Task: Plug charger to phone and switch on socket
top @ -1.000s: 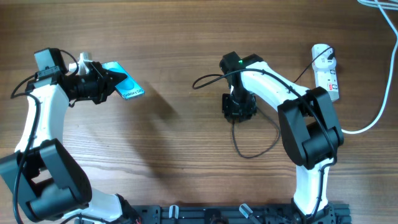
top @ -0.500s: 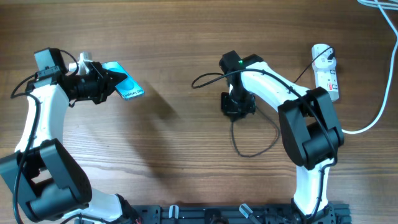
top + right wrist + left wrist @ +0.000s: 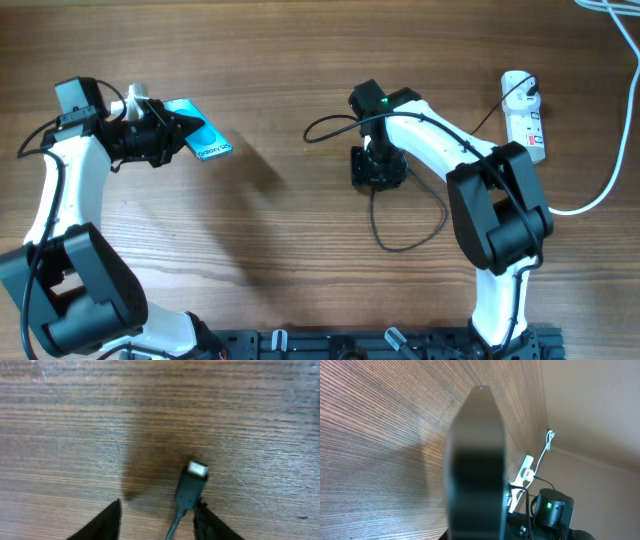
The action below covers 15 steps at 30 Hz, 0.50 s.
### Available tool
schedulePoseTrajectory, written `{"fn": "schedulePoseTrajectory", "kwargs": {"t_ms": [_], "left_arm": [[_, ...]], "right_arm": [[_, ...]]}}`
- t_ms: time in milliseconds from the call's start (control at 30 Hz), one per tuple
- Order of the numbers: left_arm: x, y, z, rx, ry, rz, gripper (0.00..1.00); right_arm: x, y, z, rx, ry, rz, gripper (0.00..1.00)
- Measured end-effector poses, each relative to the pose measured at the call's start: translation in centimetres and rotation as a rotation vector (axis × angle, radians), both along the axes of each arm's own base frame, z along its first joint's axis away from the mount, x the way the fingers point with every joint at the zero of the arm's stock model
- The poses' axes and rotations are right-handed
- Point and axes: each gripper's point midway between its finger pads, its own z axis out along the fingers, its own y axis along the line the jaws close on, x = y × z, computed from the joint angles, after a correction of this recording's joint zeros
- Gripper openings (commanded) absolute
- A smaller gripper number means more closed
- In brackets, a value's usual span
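Evidently holding the phone (image 3: 205, 141) clear of the tabletop (image 3: 280, 250), far left of the socket (image 3: 524, 115), clamped in the left end effector (image 3: 172, 133) with one short end jutting toward the socket, probably to offer the port to a connector. Straddling the charger (image 3: 400, 235) roughly midway between phone and socket with the right end effector (image 3: 159, 506), fingers apart and closed on nothing. Cable running up between them, connector (image 3: 192, 482) lying flat on the wood just ahead, close against one finger (image 3: 205, 522), likely lined up for a pinch behind the tip. Seemingly plugged in already at the socket's far end, judging by the black plug (image 3: 533, 97). Slim, limp black cable in a loose loop, with a squared black connector shell and a small bright metal tongue. Thin slab of a phone, glossy teal face. Rounded white plastic socket with red marks, thick white cord (image 3: 600, 190) curving off to its right. Matte, finely grained wood underneath.
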Motion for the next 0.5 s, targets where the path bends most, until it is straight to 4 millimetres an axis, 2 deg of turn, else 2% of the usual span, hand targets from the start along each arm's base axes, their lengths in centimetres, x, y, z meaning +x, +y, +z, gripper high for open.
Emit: {"fn": "schedulePoseTrajectory", "kwargs": {"t_ms": [67,200,233,267,300,333,400,500], "left_arm": [[0.0,0.0,0.0,0.0,0.0,0.0,0.04],[0.0,0.0,0.0,0.0,0.0,0.0,0.04],[0.0,0.0,0.0,0.0,0.0,0.0,0.04],[0.0,0.0,0.0,0.0,0.0,0.0,0.04],[0.0,0.0,0.0,0.0,0.0,0.0,0.04],[0.0,0.0,0.0,0.0,0.0,0.0,0.04],[0.0,0.0,0.0,0.001,-0.001,-0.001,0.04],[0.0,0.0,0.0,0.011,-0.015,-0.013,0.04]], "right_arm": [[0.06,0.03,0.05,0.001,-0.003,-0.001,0.59],[0.12,-0.1,0.04,-0.006,-0.007,-0.002,0.5],[0.11,-0.1,0.04,-0.006,-0.007,-0.001,0.45],[0.2,-0.18,0.01,-0.011,-0.011,0.0,0.34],[0.32,-0.3,-0.02,-0.018,-0.018,0.005,0.18],[0.43,-0.34,-0.06,-0.021,-0.023,0.004,0.13],[0.55,-0.47,-0.09,-0.026,-0.029,0.006,0.05],[0.57,-0.53,-0.11,-0.026,-0.029,0.006,0.04]]}}
